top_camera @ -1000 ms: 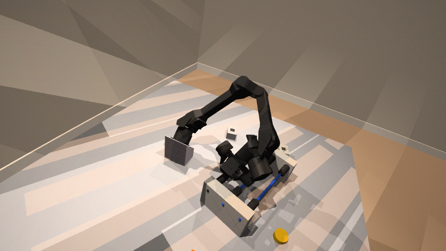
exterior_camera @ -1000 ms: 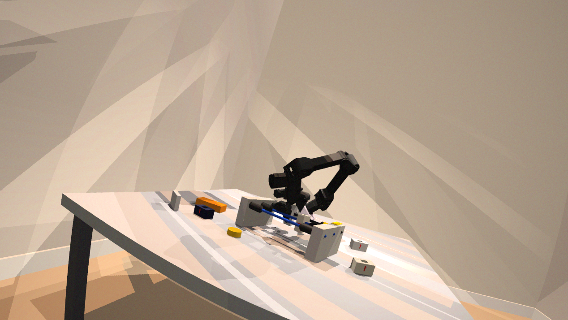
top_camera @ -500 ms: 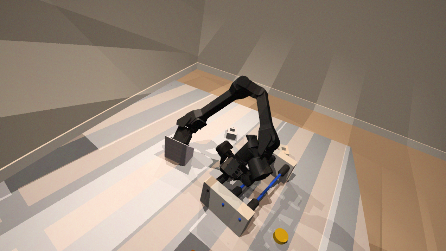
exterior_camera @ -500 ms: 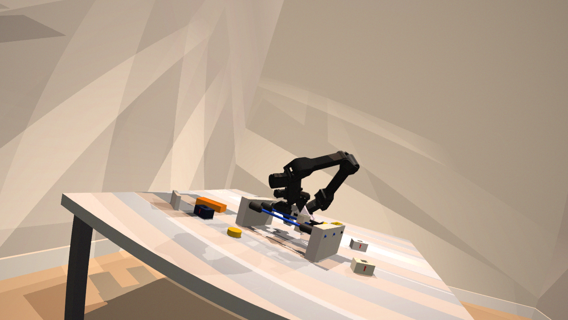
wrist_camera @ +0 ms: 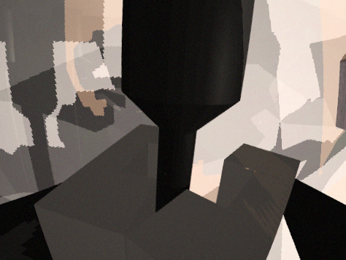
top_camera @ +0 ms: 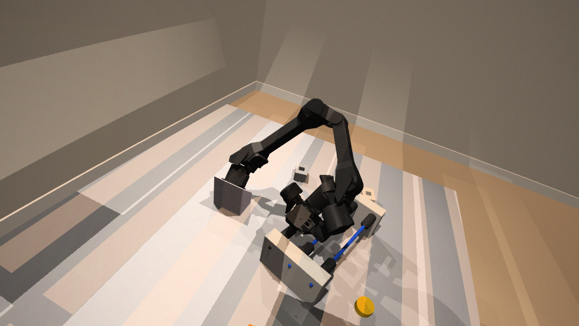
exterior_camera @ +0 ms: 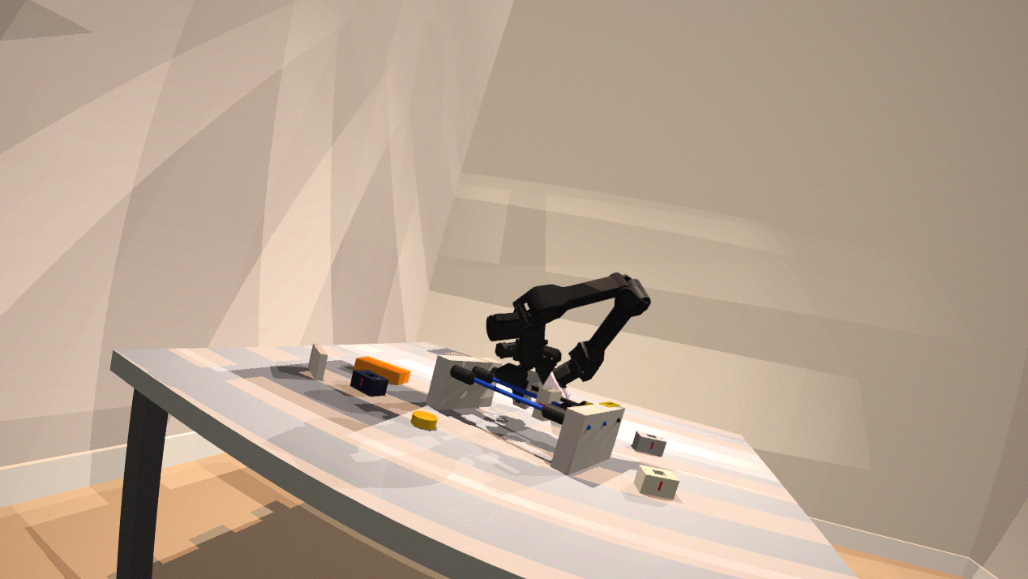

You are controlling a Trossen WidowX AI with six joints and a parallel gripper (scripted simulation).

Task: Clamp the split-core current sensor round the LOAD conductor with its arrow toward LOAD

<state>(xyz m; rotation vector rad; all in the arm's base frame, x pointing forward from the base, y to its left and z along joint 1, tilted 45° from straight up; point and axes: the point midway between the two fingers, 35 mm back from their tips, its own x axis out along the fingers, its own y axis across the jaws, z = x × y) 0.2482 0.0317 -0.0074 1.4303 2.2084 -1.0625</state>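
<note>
My gripper (top_camera: 303,220) (wrist_camera: 200,177) is shut on the grey split-core sensor (top_camera: 297,214) (exterior_camera: 550,397) (wrist_camera: 204,226), with one black finger at each side of it in the wrist view. The black conductor (wrist_camera: 179,55) runs down into the sensor's opening, and table shows through a gap to its right. Whether the sensor's two halves meet or are latched cannot be told. Its arrow is not visible. Two blue conductors (top_camera: 349,242) (exterior_camera: 511,392) run beside it between two pale end blocks (top_camera: 295,269) (exterior_camera: 586,442). Yellow labels (exterior_camera: 610,404) top one block; their text is unreadable.
Two pale boxes (top_camera: 300,173) (exterior_camera: 656,482) with red arrows stand beyond one end block. A dark blue box (exterior_camera: 369,382), an orange bar (exterior_camera: 383,369), a white upright plate (exterior_camera: 317,362) and a yellow disc (top_camera: 364,306) (exterior_camera: 424,419) stand past the other. A grey-brown box (top_camera: 231,196) is near the arm's base.
</note>
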